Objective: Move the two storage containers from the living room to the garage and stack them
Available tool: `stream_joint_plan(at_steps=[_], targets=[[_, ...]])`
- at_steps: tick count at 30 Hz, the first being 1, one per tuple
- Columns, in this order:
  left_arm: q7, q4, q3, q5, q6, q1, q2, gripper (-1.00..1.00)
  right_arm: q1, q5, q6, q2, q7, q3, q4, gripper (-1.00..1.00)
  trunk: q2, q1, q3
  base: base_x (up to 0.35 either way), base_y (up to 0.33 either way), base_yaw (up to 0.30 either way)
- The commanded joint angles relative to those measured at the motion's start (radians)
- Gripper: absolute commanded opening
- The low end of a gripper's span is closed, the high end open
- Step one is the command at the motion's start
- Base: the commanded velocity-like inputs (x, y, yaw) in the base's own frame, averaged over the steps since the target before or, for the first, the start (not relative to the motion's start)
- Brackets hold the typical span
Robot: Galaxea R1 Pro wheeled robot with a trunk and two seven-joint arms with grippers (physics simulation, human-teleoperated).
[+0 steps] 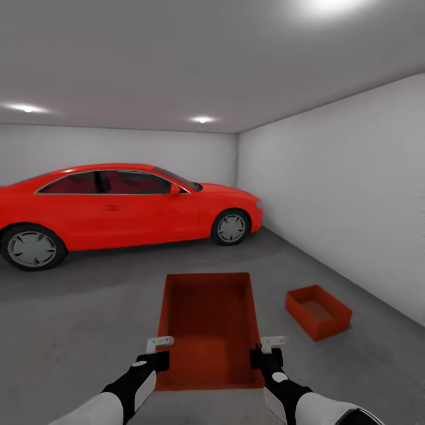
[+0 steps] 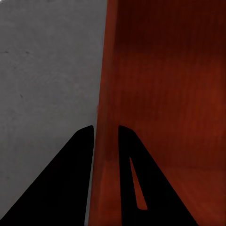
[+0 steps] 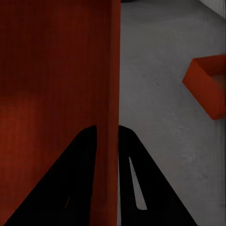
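Beyond held container [image 1: 208, 321]: red car [image 1: 118, 208], second container [image 1: 319, 311].

Matt containers [image 1: 209, 319], glossy car [image 1: 118, 206] — mottled floor [image 1: 77, 319]

I am in a garage. A red car [image 1: 118, 209] is parked side-on ahead of me, and everything else reads from it: beneath its wheels runs a dull grey, mottled concrete floor [image 1: 77, 307] that spreads toward me. Behind the car stands a plain white back wall [image 1: 177, 150], and just past its nose a second bare white wall [image 1: 342, 195] meets that one in a corner and runs along my right. Above the car the flat ceiling [image 1: 177, 59] carries recessed round lights [image 1: 202, 119]. Nothing hangs on either wall; there is no furniture near the car.
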Motion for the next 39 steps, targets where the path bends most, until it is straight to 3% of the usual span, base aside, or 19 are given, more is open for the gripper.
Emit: stream_joint_plan(at_steps=[1,39], targets=[[0.010,-0.005,0.013,-0.008,0.004,0.001,0.008,-1.00,-0.001,0.008,0.003,0.001,0.001,-0.060,-0.001,-1.00,0.000,0.001,0.000,0.319,0.182,-0.284],[0.009,-0.005,0.013,-0.011,0.004,0.001,0.008,-1.00,-0.001,0.008,0.003,0.001,0.001,-0.060,-0.001,-1.00,0.000,0.001,0.000,0.311,0.196,-0.284]])
